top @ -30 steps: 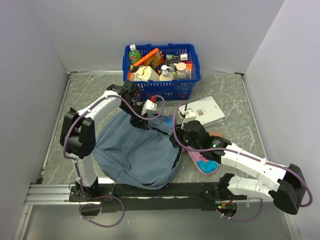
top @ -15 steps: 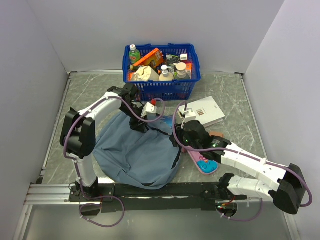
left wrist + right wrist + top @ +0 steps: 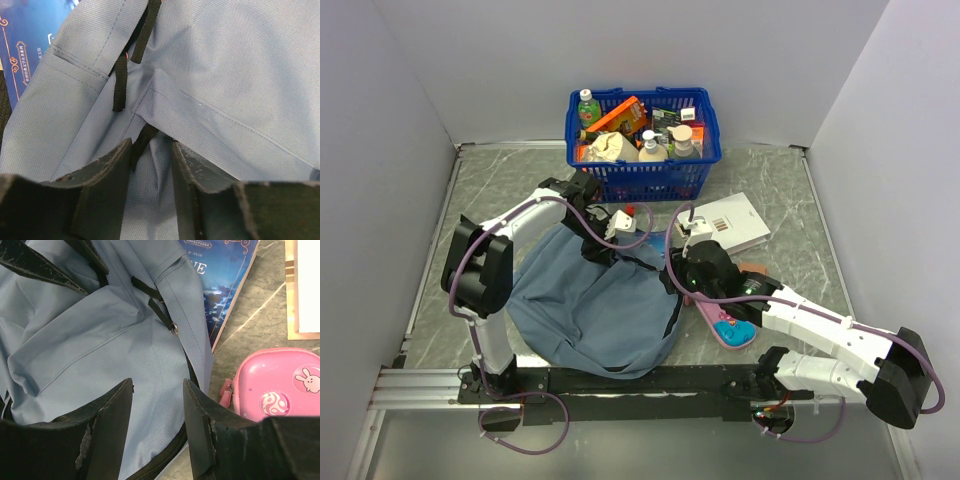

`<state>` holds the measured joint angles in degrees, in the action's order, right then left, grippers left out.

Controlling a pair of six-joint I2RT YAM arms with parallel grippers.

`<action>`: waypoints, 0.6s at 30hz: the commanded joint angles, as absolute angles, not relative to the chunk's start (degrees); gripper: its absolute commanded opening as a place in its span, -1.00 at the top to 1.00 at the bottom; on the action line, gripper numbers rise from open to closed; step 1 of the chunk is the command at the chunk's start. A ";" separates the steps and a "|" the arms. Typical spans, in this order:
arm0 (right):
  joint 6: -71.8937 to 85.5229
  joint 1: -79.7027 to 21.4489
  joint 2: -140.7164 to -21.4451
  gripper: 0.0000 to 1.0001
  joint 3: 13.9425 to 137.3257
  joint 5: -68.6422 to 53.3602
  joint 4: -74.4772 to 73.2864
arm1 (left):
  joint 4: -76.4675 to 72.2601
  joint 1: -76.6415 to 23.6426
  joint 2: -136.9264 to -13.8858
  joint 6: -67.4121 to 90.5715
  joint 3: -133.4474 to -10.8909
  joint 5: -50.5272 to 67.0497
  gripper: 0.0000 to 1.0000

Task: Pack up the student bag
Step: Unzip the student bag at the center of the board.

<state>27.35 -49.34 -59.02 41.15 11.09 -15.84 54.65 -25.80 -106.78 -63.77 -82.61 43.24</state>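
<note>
The student bag (image 3: 580, 310) lies flat in the middle of the table, grey-blue with black straps. My left gripper (image 3: 603, 243) is low over its far top edge. In the left wrist view this gripper (image 3: 151, 150) is open, and a loose fold of the bag (image 3: 225, 60) and a black strap (image 3: 142, 140) lie in the gap. My right gripper (image 3: 677, 277) is at the bag's right edge. In the right wrist view its jaws (image 3: 157, 390) stand open over flat fabric of the bag (image 3: 75, 330) and its dark zip (image 3: 165, 460), holding nothing.
A blue basket (image 3: 705, 135) full of bottles and packets stands at the back. A white notebook (image 3: 732, 222) lies to the right of the bag. A pink pencil case (image 3: 280, 385) lies by the right arm. A dark blue book (image 3: 225, 280) sticks out from under the bag.
The left wrist has come down a little over the bag's top edge. The right arm and the bag have stayed where they were.
</note>
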 commanded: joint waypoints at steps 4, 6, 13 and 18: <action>27.25 -49.48 -59.32 -0.03 43.42 10.99 -14.33 | 52.74 -26.37 -106.35 -63.28 -84.55 45.97 0.40; 27.25 -49.48 -59.33 -0.02 43.50 10.90 -14.50 | 52.65 -26.54 -106.35 -63.19 -84.55 46.05 0.57; 27.07 -49.48 -59.06 -0.01 43.07 10.72 -14.59 | 51.68 -26.63 -106.26 -61.79 -84.81 46.23 0.90; 27.16 -49.57 -59.24 -0.01 42.54 10.55 -14.24 | 50.01 -26.80 -105.21 -59.33 -86.04 47.81 0.77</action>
